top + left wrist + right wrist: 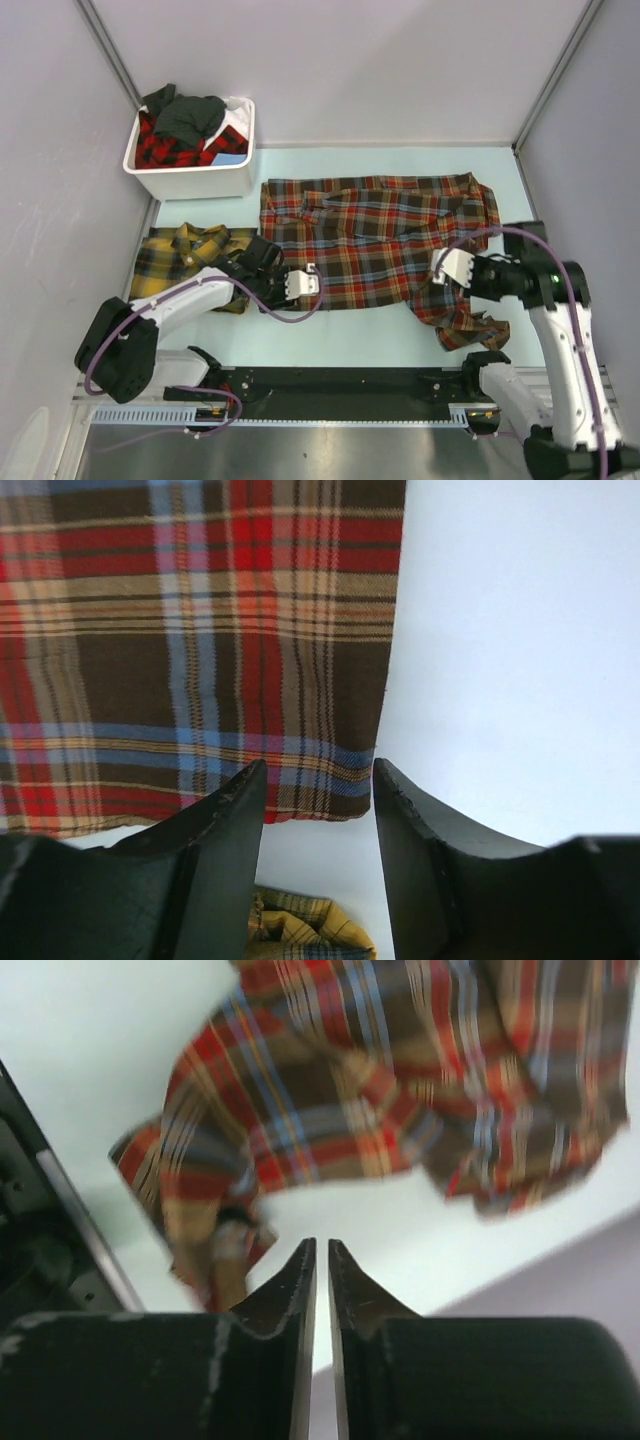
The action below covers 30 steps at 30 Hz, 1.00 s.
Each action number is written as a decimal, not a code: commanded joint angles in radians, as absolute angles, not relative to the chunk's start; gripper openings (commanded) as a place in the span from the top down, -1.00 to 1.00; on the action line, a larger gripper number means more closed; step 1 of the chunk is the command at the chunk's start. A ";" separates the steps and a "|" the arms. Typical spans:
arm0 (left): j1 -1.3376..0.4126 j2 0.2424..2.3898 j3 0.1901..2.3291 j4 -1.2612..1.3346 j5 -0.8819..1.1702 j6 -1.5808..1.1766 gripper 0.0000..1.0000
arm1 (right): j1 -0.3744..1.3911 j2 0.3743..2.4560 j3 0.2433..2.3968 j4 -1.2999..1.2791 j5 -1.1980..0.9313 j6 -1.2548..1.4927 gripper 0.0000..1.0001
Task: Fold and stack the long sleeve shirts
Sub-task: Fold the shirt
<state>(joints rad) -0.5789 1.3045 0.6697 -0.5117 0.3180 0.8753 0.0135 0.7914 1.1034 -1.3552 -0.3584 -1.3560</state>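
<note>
The red-brown plaid shirt with blue lines (380, 240) lies spread flat across the middle of the table, its right sleeve bunched near the front right. The yellow-and-dark-green shirt (185, 255) lies folded at the left. My left gripper (303, 283) is open and empty, just off the red-brown shirt's lower left hem. In the left wrist view the hem corner (340, 770) lies just beyond the open gripper (318, 780), and the yellow shirt (310, 930) shows below. My right gripper (450, 268) is shut and empty above the right sleeve (380, 1100); its tips (321, 1245) hold nothing.
A white plastic bin (190, 180) at the back left holds red-black plaid and dark grey shirts (185, 125). Grey walls close in both sides and the back. The arm bases and a black rail (340, 385) run along the near edge.
</note>
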 commanded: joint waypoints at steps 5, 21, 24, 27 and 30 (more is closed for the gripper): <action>-0.548 1.232 0.713 -0.509 0.396 0.773 -0.08 | 0.333 1.133 1.176 -1.120 -0.328 -1.077 0.58; -0.522 1.338 0.687 -0.496 0.416 0.776 -0.40 | -0.423 1.603 1.060 -0.997 -0.623 -0.691 -0.08; -0.522 1.338 0.677 -0.494 0.396 0.799 -0.40 | -0.434 1.654 1.042 -0.889 -0.623 -0.606 -0.15; -0.522 1.348 0.666 -0.480 0.382 0.818 -0.42 | -0.436 1.703 1.017 -0.838 -0.604 -0.571 -0.27; -0.522 1.368 0.661 -0.466 0.380 0.821 -0.41 | -0.443 1.749 0.996 -0.819 -0.603 -0.558 -0.29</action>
<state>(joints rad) -0.5251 1.3487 0.6735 -0.5022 0.3740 0.7879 -0.4305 1.7054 1.0195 -0.9066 -0.5835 -0.6334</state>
